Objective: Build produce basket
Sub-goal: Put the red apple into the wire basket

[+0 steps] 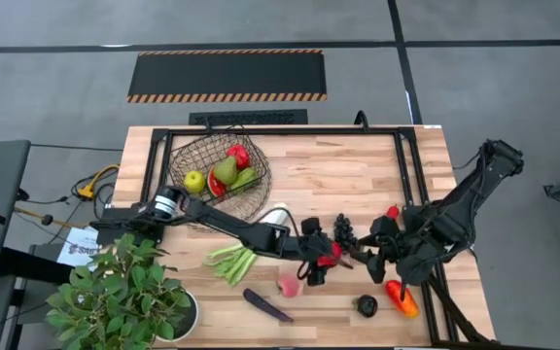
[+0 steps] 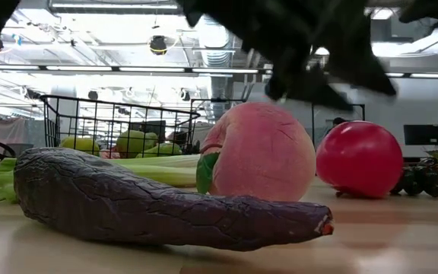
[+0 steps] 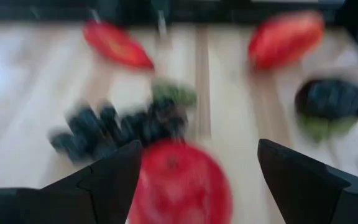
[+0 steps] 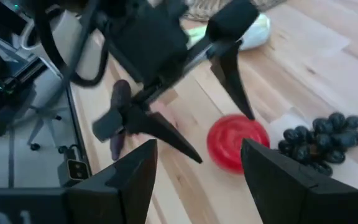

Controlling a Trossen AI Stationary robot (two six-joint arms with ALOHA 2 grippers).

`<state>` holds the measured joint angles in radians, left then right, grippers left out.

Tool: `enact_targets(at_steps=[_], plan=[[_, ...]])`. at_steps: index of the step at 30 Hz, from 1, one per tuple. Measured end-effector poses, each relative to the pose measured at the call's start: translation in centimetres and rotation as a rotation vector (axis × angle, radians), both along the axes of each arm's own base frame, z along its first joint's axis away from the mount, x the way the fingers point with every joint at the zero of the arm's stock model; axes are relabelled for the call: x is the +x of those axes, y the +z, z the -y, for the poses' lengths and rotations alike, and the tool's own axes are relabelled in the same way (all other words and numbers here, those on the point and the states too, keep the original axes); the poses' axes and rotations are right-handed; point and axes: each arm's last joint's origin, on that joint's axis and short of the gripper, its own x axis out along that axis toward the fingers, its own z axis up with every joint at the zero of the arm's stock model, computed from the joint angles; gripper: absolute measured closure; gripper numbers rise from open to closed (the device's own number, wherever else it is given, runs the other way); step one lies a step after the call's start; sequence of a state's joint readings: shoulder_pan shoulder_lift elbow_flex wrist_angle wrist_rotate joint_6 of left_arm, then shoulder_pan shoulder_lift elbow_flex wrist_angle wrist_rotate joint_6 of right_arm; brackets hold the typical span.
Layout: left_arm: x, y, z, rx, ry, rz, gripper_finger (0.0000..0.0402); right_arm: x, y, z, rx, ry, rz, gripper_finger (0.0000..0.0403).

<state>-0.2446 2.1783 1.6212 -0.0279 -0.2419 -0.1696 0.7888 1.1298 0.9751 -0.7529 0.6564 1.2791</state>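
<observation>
I have the left tool (image 1: 321, 261) spread open over the red apple (image 1: 330, 255), one finger (image 4: 232, 73) on either side, not touching it. The apple sits on the counter (image 1: 338, 175) just beside the dark grapes (image 1: 344, 229). My right tool (image 1: 369, 261) waits open nearby. The basket (image 1: 189, 156) holds pears and red fruit at the counter's back left.

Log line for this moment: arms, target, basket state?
left gripper: jaws open, straddling red apple | right gripper: open, waiting beside | basket: pears, red fruit inside
</observation>
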Motion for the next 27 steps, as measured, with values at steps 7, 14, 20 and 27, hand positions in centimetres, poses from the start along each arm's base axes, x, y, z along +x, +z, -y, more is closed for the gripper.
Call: enact_targets(at_steps=[7, 14, 20, 27], plan=[[0.6, -3.0, -0.4, -0.022, 0.047, -0.052, 0.0096, 0.1, -0.6, -0.7, 0.007, 0.0, -0.02, 0.0148], [0.8, -3.8, -0.5, -0.028, 0.054, -0.065, 0.0096, 0.0, -0.6, -0.8, 0.007, 0.009, -0.022, 0.0148], [0.7, -4.2, -0.6, -0.06, 0.088, -0.087, 0.0126, -0.1, -0.6, -0.8, 0.003, 0.012, -0.025, 0.0148], [0.9, -4.1, -0.7, -0.084, 0.105, -0.088, 0.0192, -0.1, -0.7, -0.8, -0.006, 0.013, -0.032, 0.0148]])
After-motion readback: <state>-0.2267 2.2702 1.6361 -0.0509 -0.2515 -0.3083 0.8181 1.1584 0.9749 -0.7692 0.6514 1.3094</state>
